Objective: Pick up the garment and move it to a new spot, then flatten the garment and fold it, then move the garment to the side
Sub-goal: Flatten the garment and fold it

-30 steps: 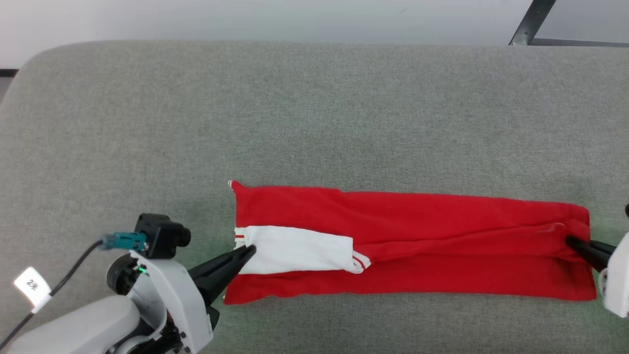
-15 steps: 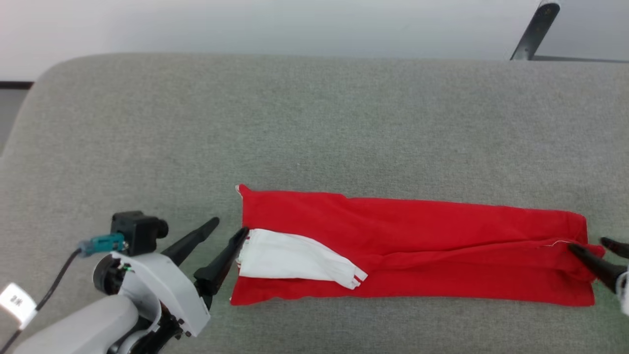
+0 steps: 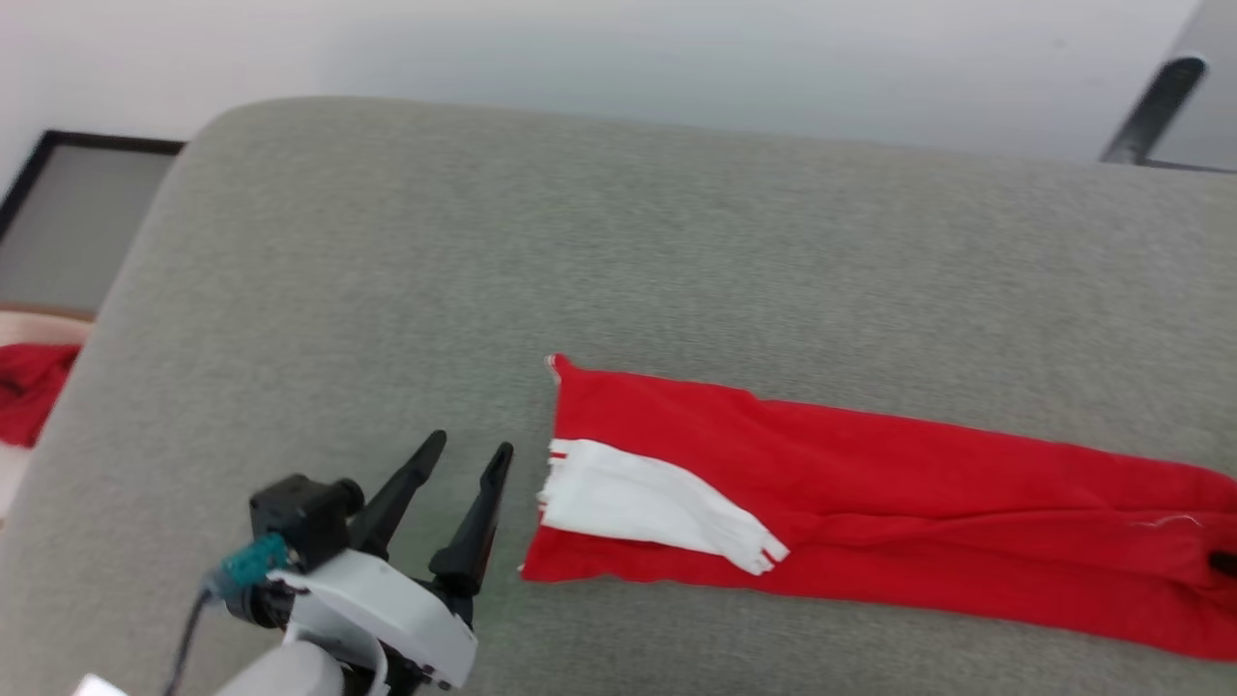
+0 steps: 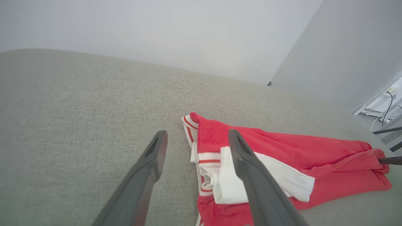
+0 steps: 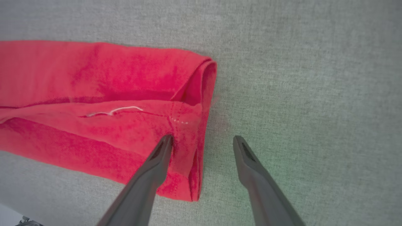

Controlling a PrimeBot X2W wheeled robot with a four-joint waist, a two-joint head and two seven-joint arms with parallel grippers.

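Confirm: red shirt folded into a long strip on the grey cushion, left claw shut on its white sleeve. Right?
No: the left claw is open, clear of the white sleeve, as the head view shows. The red shirt does lie folded in a long strip on the grey cushion.

No writing, label, brand, number or sign is legible anywhere.

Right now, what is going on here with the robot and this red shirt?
A two-armed robot is folding a red short-sleeved shirt on a grey padded surface. The shirt lies folded into a long narrow strip, one white sleeve on top. Both grippers are open and hold nothing: the left gripper beside the sleeve end, the right gripper at the opposite end.
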